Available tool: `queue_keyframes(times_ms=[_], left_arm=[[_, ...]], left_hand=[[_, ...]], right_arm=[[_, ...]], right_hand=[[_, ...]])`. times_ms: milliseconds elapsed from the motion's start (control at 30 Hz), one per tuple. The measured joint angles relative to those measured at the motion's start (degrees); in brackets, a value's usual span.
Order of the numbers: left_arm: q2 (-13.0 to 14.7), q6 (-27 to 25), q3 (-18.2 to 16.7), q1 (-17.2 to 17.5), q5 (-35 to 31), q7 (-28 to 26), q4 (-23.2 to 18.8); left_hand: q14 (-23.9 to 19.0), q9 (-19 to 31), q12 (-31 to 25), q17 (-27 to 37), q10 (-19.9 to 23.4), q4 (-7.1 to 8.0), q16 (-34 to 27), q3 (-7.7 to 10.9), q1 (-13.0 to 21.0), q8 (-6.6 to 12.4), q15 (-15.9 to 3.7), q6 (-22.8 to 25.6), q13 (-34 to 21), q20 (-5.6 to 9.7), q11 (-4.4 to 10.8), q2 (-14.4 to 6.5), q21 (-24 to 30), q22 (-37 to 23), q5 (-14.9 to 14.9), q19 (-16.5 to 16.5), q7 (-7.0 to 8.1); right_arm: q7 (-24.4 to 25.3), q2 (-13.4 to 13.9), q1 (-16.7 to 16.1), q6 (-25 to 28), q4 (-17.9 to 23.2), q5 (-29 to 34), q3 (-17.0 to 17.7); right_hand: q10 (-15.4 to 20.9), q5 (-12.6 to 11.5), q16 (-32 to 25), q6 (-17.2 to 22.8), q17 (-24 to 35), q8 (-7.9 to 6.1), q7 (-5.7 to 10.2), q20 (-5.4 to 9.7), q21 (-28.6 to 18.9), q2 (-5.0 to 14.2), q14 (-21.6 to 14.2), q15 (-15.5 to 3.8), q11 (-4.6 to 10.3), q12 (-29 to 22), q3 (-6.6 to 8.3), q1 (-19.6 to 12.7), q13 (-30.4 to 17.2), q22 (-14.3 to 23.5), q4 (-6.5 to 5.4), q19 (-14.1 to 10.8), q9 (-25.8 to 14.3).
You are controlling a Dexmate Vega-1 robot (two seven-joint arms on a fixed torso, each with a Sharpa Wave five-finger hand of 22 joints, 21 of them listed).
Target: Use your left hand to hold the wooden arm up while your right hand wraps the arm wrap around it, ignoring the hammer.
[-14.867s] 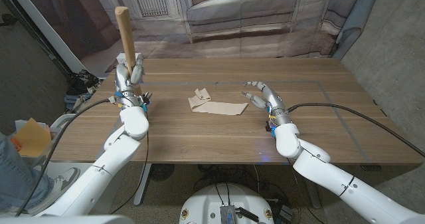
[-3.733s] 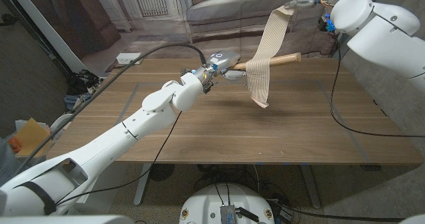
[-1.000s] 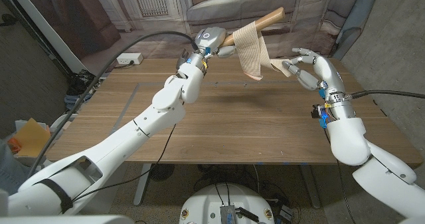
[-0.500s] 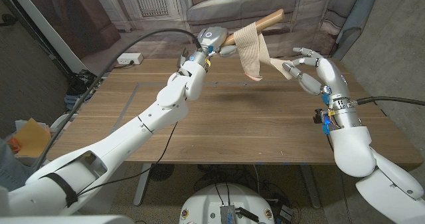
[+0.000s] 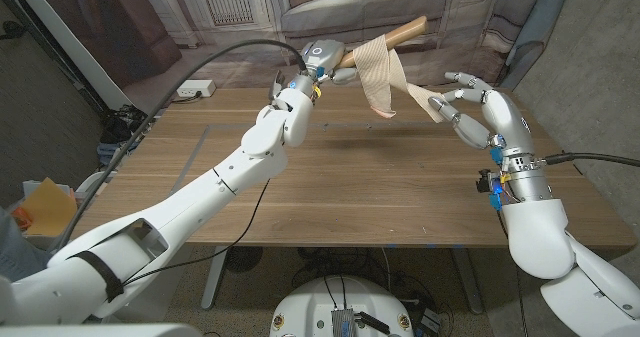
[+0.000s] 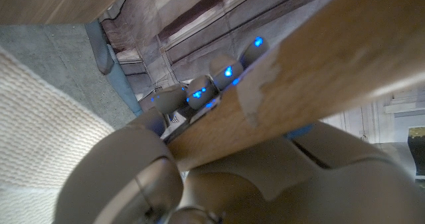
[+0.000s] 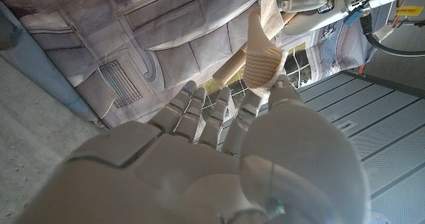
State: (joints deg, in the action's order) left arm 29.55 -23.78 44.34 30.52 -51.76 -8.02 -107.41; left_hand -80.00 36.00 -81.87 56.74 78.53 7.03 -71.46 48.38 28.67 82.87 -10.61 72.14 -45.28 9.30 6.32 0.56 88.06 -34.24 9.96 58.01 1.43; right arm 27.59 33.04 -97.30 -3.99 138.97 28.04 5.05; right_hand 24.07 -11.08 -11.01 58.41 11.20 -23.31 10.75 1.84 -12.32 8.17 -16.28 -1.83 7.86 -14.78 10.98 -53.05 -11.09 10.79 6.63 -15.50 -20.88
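Up off table, wooden arm (image 5: 400,32) tilts up-right w/ left hand (image 5: 322,57) gripping.

Counter (image 5: 400,192): wooden top with a plank grain, with thin rectangular outlines marked on it.
Shadow (image 5: 345,127): faint, near the far edge.

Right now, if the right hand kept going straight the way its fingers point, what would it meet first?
Probably the arm wrap, whose loose end the right hand already pinches; beyond that, the wooden arm. Depth is unclear.
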Motion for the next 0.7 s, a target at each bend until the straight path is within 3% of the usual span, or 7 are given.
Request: queue_keyframes(times_ms=[700], left_arm=[[-0.86,-0.53,1.74,-2.54,0.25,0.7,2.71]], left_hand=[[0.09,0.13,0.0,0.0,-0.1,0.0,0.0,0.0,0.3,-0.26,0.09,0.0,-0.08,0.0,-0.07,-0.29,0.0,0.16,0.0,0.0,0.01]], right_arm=[[-1.81,-4.81,-3.57,-5.14,1.88,3.58,2.41]], right_hand=[[0.21,0.0,0.0,0.01,-0.28,0.01,0.01,-0.02,0.0,0.0,0.0,0.0,0.16,0.0,0.0,0.0,0.0,0.0,0.0,0.02,0.02]])
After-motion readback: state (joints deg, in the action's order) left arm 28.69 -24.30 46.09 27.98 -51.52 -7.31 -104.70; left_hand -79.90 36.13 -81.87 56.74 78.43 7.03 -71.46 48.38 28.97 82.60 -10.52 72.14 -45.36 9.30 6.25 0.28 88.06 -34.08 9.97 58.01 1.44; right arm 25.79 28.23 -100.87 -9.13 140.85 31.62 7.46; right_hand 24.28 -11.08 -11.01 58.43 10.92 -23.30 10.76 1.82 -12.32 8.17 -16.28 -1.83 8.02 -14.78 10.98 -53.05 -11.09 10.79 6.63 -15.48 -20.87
